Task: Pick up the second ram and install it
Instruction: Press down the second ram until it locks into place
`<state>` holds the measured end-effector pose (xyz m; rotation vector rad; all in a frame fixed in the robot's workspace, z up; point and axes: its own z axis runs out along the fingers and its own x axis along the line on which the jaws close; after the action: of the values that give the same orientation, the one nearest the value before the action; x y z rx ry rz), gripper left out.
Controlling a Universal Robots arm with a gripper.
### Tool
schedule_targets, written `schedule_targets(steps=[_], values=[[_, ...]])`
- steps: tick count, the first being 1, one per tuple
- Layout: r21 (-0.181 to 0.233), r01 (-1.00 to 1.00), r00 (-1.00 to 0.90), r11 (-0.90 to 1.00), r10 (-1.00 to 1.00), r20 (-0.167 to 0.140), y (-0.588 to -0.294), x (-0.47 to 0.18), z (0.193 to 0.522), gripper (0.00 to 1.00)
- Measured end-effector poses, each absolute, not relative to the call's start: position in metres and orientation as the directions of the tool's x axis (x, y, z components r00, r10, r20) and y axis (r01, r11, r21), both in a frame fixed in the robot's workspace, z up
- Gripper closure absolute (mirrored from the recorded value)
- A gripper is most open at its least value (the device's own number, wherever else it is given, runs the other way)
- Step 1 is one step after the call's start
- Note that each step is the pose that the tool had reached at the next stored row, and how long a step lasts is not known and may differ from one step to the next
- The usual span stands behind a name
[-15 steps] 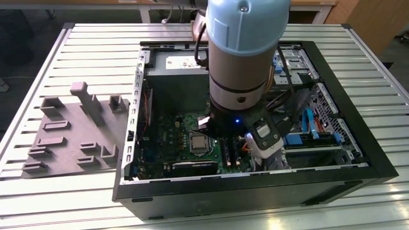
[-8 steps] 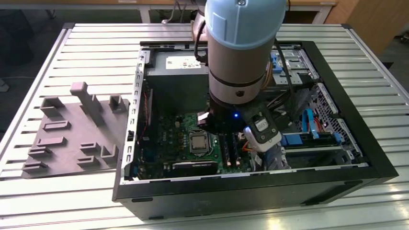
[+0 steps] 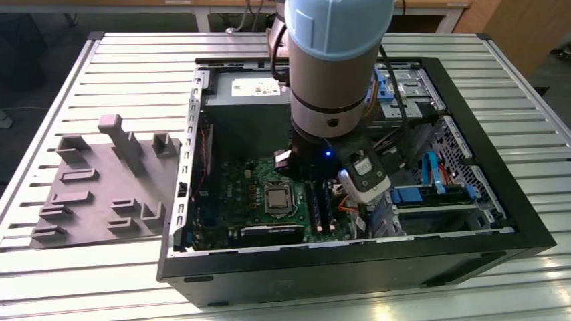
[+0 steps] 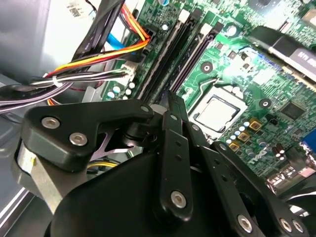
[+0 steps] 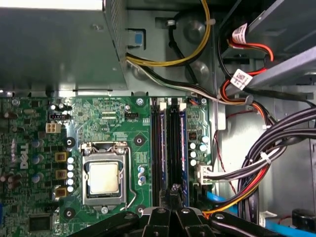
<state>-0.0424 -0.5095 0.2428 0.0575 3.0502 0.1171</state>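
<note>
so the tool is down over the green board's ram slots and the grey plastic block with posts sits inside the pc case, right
Not quite. The tool is indeed over the green board's ram slots, but the grey plastic block sits outside the pc case, on the table at the exterior view's left.

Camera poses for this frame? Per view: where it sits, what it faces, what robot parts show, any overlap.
Exterior view: off the arm, above the table, looking down into the open PC case; shows the arm reaching inside.
First wrist view: on the wrist, facing straight onto the motherboard; gripper linkage along one edge.
Second wrist view: on the wrist, oblique across the motherboard; gripper linkage looms large.
Shared: all show the CPU socket and RAM slots.
</note>
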Motion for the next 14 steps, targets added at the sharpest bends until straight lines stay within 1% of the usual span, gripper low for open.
schedule_targets(steps=[14], values=[[0.078, 0.034, -0.995, 0.996, 0.041, -0.087, -0.5080, -0.0424, 0.2437, 0.89]])
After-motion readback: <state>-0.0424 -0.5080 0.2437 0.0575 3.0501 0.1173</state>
